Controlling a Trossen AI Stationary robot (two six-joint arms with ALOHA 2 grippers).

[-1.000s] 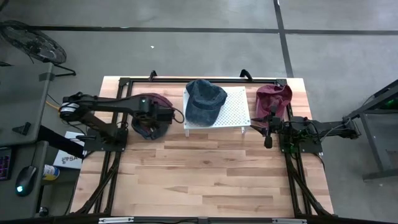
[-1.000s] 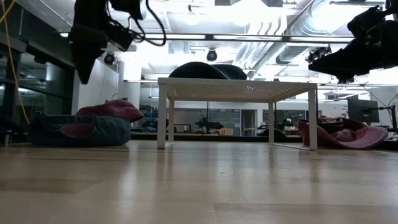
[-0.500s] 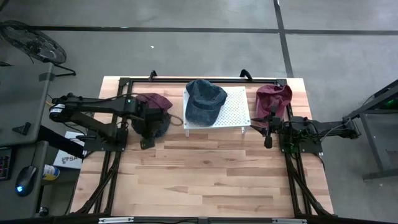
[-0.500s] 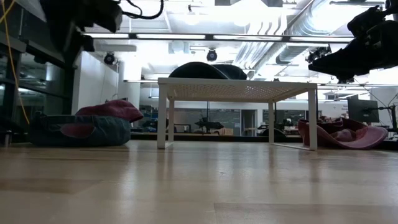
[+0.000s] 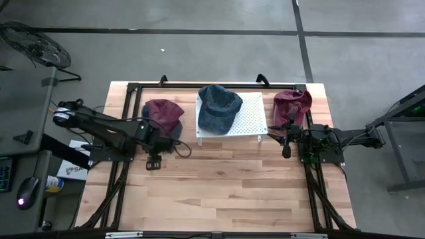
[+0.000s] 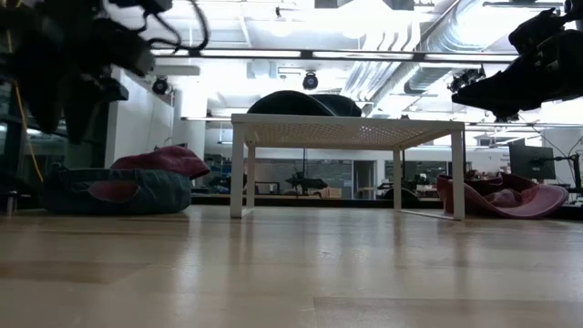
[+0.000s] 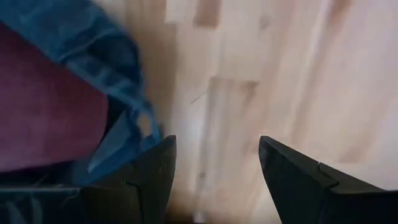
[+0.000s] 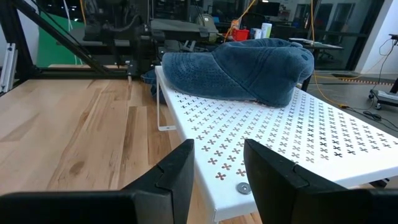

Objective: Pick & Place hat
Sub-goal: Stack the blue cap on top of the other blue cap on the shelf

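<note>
Wooden table (image 5: pixel 219 179), blue hat (image 5: pixel 218 106) (rack-top), left tool (image 7: pixel 214 177) seemingly empty.

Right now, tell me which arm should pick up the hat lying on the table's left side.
Left. The left gripper hangs open right beside the maroon-and-denim hat, with that hat's edge by its fingers in the left wrist view. The right gripper waits across the white rack, near the other maroon hat.

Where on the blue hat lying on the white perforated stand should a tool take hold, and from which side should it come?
Probably the brim. The blue hat lies crown up on the white stand, with its brim toward the front edge, thin and flat beside the rounded crown. The right tool is open and waits by the stand's right end; coming from the front at stand height looks most promising.
</note>
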